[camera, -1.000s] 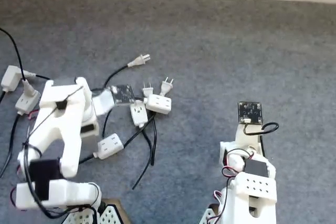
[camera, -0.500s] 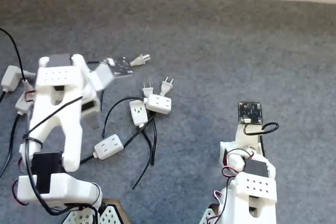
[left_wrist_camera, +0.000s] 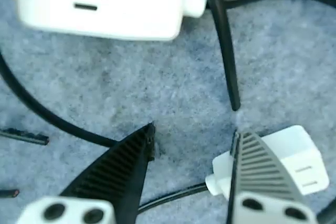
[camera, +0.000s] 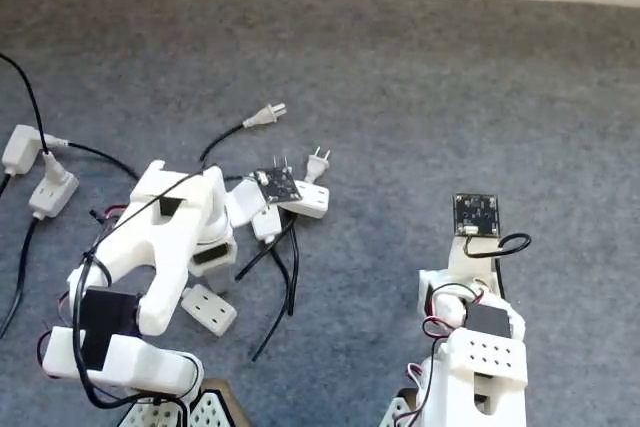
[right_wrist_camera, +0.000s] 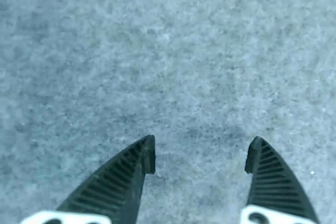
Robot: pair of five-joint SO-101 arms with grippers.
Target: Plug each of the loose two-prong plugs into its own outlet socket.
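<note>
My left gripper [left_wrist_camera: 192, 137] is open, low over the carpet among black cords. A white outlet block [left_wrist_camera: 102, 1] lies just beyond its fingertips, and a smaller white outlet piece [left_wrist_camera: 291, 156] rests against the outside of one finger. In the high view the left arm [camera: 175, 237] leans over the outlet cluster [camera: 305, 199]. A loose two-prong plug [camera: 265, 115] lies farther back on its black cord, and another plug [camera: 318, 162] stands by the cluster. My right gripper [right_wrist_camera: 202, 156] is open over bare carpet, with nothing between its fingers.
Another white outlet [camera: 208, 309] lies near the left arm's base. Two white plugs on cords [camera: 50, 192] sit at the far left edge. Black cords [camera: 285, 282] trail across the carpet toward the front. The right arm [camera: 470, 327] stands at front right over grey carpet [camera: 450, 97].
The left arm swung from the back left, near the loose plug, forward and right onto the outlet cluster. The near outlet shifted toward the front. The right arm stayed still.
</note>
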